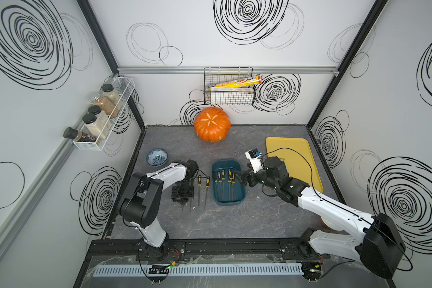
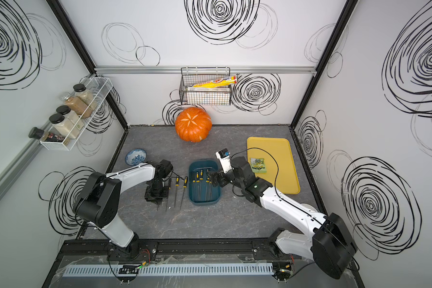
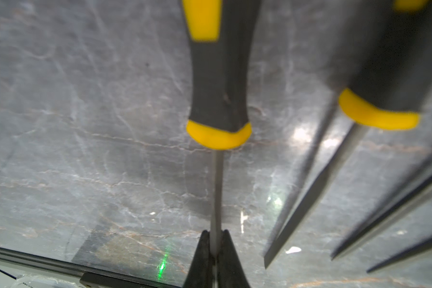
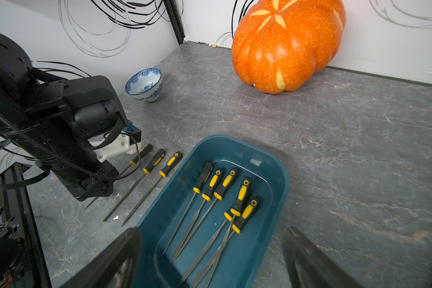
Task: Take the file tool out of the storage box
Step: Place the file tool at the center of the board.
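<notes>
We find the storage box (image 4: 152, 219), a dark teal tub, lying near the middle of the grey marbled tabletop (image 1: 235, 219), and six files (image 4: 225, 184) with black-and-yellow handles rest inside it, their blades fanning toward one end and two of them crossing. A small pale sticker (image 4: 255, 161) sits on the box's inner end wall, but we cannot read it. The right pincer (image 4: 211, 232) hangs over the blade end of the box with its jaws spread wide, one finger on each side of the tub, holding nothing and touching nothing that we can see. Just beside the box, on the left arm's side, four more files (image 4: 171, 163) lie in a row on the tabletop, nearly parallel. The left pincer (image 3: 216, 239) is clamped tight on the thin steel shaft of the held file (image 3: 218, 82), the one of the row farthest from the box, far below its yellow collar; we cannot tell whether that file rests on the table or is just clear of it. Farther out, an orange pumpkin (image 1: 212, 124) with a carved flower sits against the back wall and a blue-patterned bowl (image 1: 149, 159) stands near the left arm. A yellow tray (image 2: 282, 159) beyond the right arm carries a green packet (image 2: 258, 165) whose lettering is too small for us to read surely. The black wire basket (image 1: 228, 98) on the back wall holds a long yellow carton (image 1: 240, 81) with red print that we cannot make out.
</notes>
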Available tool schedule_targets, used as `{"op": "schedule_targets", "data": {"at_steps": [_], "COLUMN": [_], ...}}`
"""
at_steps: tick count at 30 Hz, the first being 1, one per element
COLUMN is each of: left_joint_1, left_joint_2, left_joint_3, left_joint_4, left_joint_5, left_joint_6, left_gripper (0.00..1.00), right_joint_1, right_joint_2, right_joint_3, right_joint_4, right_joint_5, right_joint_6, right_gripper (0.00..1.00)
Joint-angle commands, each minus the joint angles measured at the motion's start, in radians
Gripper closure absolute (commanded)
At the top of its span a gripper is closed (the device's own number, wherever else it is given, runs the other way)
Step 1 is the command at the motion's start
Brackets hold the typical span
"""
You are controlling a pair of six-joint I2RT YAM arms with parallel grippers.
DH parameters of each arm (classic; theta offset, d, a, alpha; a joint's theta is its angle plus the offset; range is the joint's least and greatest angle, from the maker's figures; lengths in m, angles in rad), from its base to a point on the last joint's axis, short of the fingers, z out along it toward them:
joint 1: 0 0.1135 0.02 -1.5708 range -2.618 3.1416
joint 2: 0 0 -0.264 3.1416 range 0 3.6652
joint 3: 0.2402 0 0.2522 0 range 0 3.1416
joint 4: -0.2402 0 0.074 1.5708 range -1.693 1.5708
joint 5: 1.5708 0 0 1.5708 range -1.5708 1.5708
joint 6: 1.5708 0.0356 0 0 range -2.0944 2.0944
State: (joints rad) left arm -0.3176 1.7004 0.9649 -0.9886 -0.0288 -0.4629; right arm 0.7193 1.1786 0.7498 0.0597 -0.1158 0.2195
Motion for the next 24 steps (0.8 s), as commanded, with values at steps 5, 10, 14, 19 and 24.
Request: {"op": "schedule_targets", "data": {"at_steps": [5,10,14,19,24], "left_joint_1": [0.005,0.003,0.003,0.003,0.004], "left_joint_2": [0.050,0.061,0.061,0.063,0.064], "left_joint_3": [0.012,0.008,-0.003,-0.013,-0.014], "left_joint_4": [0.013,0.027,0.045,0.063,0.075], "left_joint_5": [0.021,0.026,0.031,0.034,0.029], "left_joint_6": [0.030,0.036,0.043,0.043,0.036], "left_gripper": [1.00,0.93,0.82,0.81,0.81], "right_joint_1": [-0.003,-0.003,-0.003,-0.003,-0.003], "right_joint_2": [0.022,0.031,0.035,0.038,0.051], "right_joint_3": [-0.005,-0.005,-0.004,-0.005,-0.003], "right_joint_4": [0.007,0.010,0.012,0.014,0.016], "right_joint_5": [-0.010,-0.013,-0.022,-0.024,-0.032], "right_joint_6": [-0.009,-0.010,-0.011,-0.011,-0.011], "right_gripper": [0.07,0.07,0.07,0.07,0.07]}}
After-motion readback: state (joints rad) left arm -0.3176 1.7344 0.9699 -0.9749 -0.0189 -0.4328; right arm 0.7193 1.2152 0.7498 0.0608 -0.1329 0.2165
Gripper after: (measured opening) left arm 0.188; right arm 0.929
